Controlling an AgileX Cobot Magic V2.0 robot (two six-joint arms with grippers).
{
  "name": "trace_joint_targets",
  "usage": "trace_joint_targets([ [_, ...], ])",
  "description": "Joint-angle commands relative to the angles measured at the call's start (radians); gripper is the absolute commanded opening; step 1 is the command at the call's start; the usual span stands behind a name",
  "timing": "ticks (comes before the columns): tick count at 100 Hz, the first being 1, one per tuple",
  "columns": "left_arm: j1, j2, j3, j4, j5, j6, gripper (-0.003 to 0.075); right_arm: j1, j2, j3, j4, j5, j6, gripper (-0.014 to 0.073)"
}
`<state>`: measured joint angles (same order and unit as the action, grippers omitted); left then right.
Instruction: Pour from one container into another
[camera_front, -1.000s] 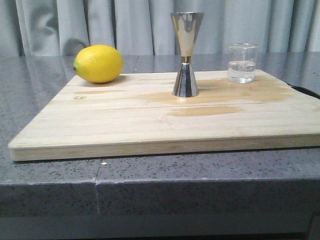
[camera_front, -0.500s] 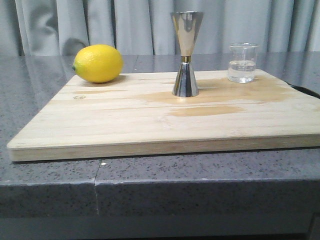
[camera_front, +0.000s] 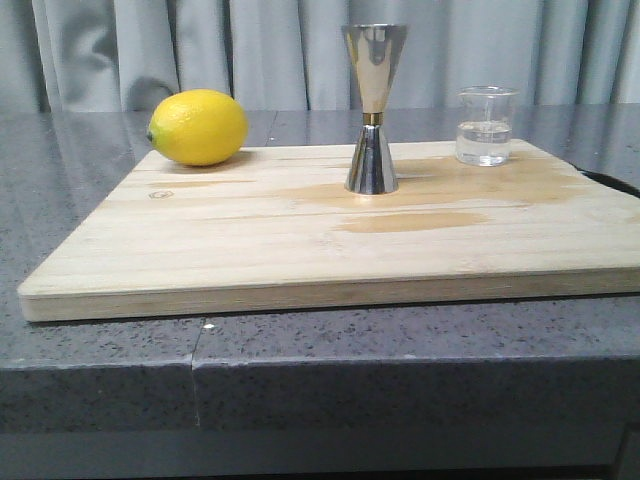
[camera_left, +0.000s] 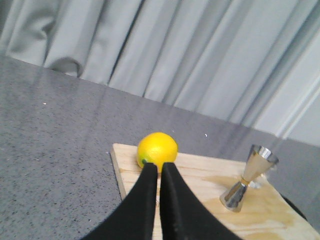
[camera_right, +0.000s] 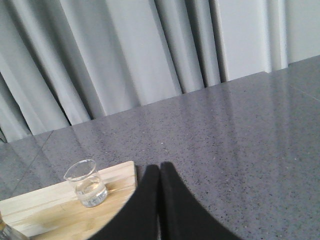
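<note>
- The surface (camera_front: 90, 370) is dark grey speckled stone, and a pale wooden board (camera_front: 250, 250) lies flat on it, in front of grey curtains (camera_front: 270, 50).
- A yellow lemon (camera_front: 198, 127) rests at the far left corner of the board, on its side.
- The left pincer (camera_left: 159, 167) is seen only in the left wrist view. Its 2 black fingers (camera_left: 145, 195) are pressed together with nothing between them, so it is closed and empty. It is in the air above the surface, and its tips point toward the lemon.
- The steel jigger (camera_front: 373, 108) stands upright near the middle of the board toward its far edge, with a thin gold band at its narrow waist. It is well apart from the lemon.
- Darker patches (camera_front: 410, 220) mark the wood around and in front of the jigger.
- The glass beaker (camera_front: 485, 126) stands upright near the far right corner of the board, to the right of the jigger and not touching it. A clear liquid fills about its lower half.
- The right pincer (camera_right: 159, 167) appears only in the right wrist view. Its fingers are also together and hold nothing. It is above the bare surface beside the right edge of the board, apart from the beaker.
</note>
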<state>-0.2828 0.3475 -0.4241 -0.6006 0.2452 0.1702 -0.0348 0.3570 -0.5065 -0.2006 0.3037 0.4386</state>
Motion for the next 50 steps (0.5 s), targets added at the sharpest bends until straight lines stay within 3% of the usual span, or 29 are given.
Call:
trace_joint_targets([
  [1, -0.063, 0.105, -0.094, -0.014, -0.043, 0.087, -0.0019, -0.004, 0.084, -0.07, -0.019, -0.051, -0.019, -0.0075],
  [19, -0.24, 0.314, -0.189, -0.014, -0.068, 0.214, -0.0013, -0.004, 0.155, -0.076, -0.019, -0.051, -0.019, -0.0075],
  [28, -0.337, 0.405, -0.224, -0.014, -0.106, 0.283, 0.0038, -0.004, 0.167, -0.076, -0.019, -0.051, -0.019, -0.0075],
  [40, -0.46, 0.509, -0.251, -0.014, -0.187, 0.366, 0.0199, -0.004, 0.169, -0.076, -0.019, -0.053, -0.019, -0.0075],
  [50, -0.549, 0.592, -0.256, -0.014, -0.286, 0.375, 0.0407, -0.004, 0.169, -0.076, -0.019, -0.053, -0.019, -0.0075],
])
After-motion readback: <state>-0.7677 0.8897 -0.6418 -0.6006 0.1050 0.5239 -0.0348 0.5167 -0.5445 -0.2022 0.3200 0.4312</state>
